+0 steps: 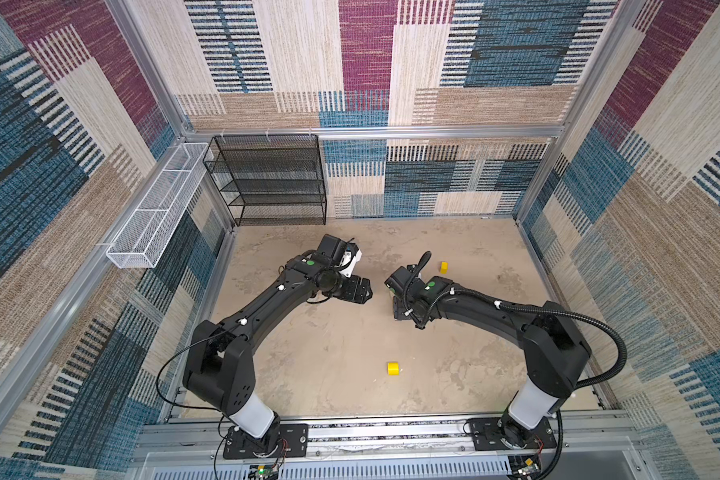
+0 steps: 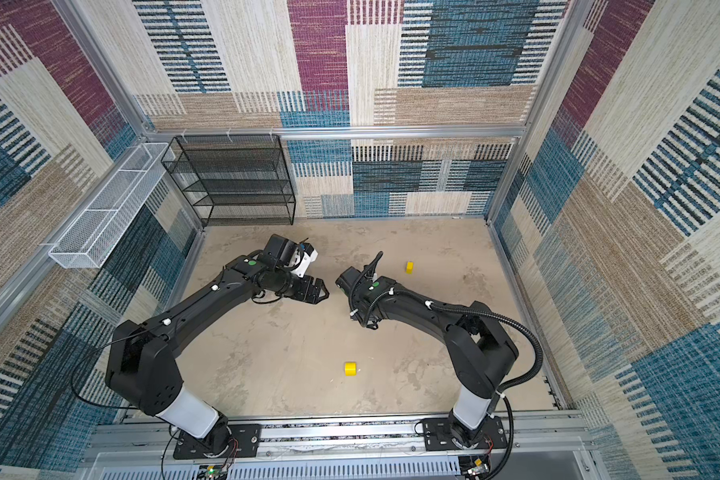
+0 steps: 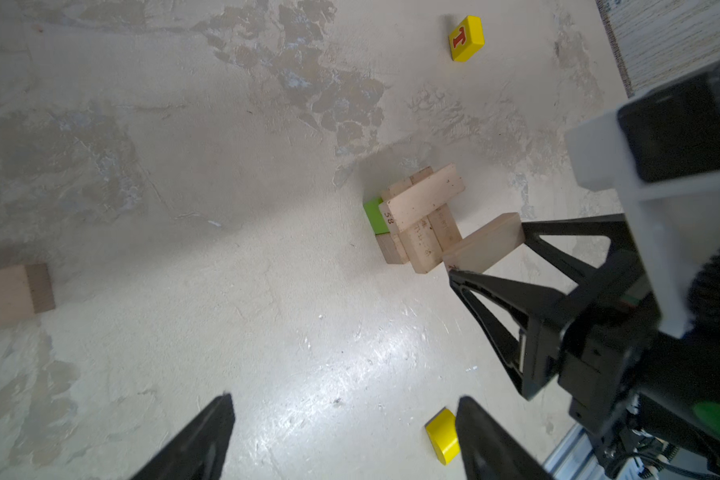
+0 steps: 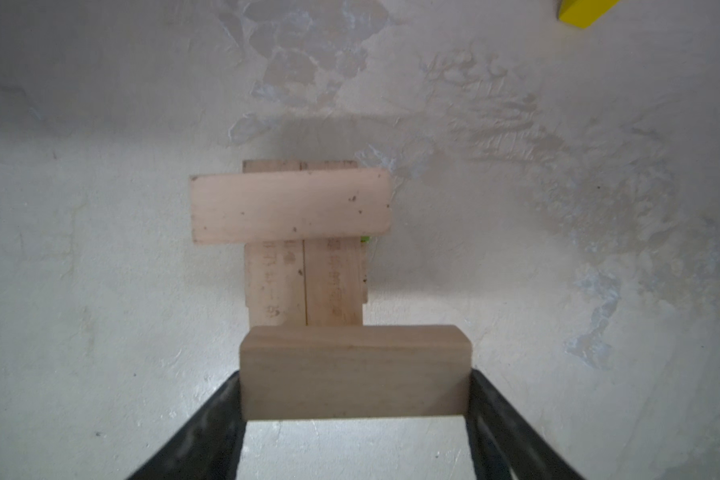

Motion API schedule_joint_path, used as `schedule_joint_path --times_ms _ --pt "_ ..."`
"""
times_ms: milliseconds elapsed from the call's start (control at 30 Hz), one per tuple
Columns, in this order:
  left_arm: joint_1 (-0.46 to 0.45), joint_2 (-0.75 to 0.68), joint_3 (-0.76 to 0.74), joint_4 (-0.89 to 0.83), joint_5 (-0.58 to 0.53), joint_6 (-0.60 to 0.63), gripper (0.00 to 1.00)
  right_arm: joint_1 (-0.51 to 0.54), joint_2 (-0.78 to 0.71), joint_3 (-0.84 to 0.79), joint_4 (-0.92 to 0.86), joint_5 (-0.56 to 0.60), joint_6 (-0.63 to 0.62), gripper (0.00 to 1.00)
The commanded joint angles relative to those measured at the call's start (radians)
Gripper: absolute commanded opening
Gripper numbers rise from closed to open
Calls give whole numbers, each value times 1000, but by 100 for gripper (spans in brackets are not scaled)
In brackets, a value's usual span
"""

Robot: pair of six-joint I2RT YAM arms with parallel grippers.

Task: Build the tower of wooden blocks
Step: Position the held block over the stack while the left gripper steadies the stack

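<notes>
From where I stood, the step in hand looked like laying a 2nd plank on the top layer. To do it well, the right gripper needed to keep the held plank level and parallel to the top plank, then lower it gently onto the bare near ends of the 2 lower planks before letting go; a nudge sideways could have shifted the tower.

That gripper pinched the plank by its 2 short ends, jaws wide, just short of the tower and apparently clear of it. A green brick showed low down. The left gripper hung spread and empty above the table, with a spare plank and 2 yellow pieces lying apart.
</notes>
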Motion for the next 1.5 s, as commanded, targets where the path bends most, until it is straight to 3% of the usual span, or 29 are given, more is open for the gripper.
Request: schedule_joint_path --times_ms 0,467,867,1000,1167,1233,1300,1400,1467 --pt "7 4 8 -6 19 -22 88 -2 13 20 34 -13 -33 0" --pt "40 12 9 -4 0 -45 87 -16 92 62 55 -29 -62 1" --pt "40 14 11 -6 -6 -44 86 -24 113 83 61 -48 -65 13" --pt "40 14 13 -6 -7 -44 86 -27 115 81 62 -49 -66 34" --pt "40 13 12 -8 -8 -45 86 -29 112 78 64 -52 -65 38" --pt "40 13 13 -7 -9 -45 86 -29 112 75 66 -56 -69 50" --pt "40 13 13 -6 -10 -45 86 -30 109 73 68 -61 -69 52" --pt "40 13 12 -7 -11 -45 86 -31 106 69 75 -70 -76 68" --pt "40 12 12 -8 -11 -47 86 -31 103 68 75 -73 -79 70"
